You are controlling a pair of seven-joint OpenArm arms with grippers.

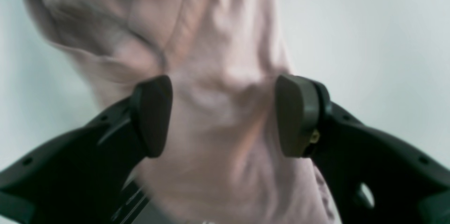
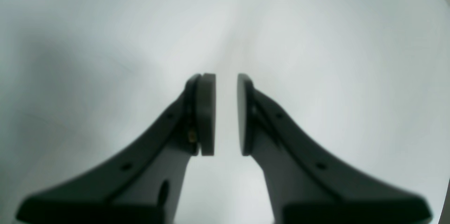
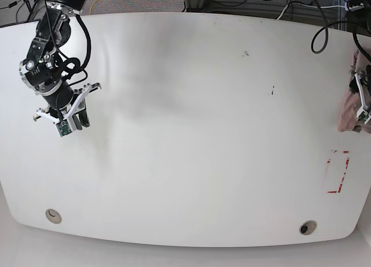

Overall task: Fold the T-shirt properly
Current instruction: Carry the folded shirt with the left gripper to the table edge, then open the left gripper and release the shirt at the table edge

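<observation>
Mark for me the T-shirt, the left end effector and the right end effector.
Dusty pink, wrinkled cotton T-shirt (image 1: 225, 41): left wrist view, on the bunched cloth above the pads.
Left end effector (image 1: 224, 115): left wrist view, midway between its wide-apart fingertips.
Right end effector (image 2: 226, 113): right wrist view, midway between its nearly closed fingertips.

Black arms, white brackets, black jaws, grey pads (image 1: 293, 115).

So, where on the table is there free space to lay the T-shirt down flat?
The white table is bare across its middle, from the right tool at the far left of the base view to the red marks near its right edge. The only crowded spot is that right edge, where the T-shirt is bunched at the left tool.
</observation>
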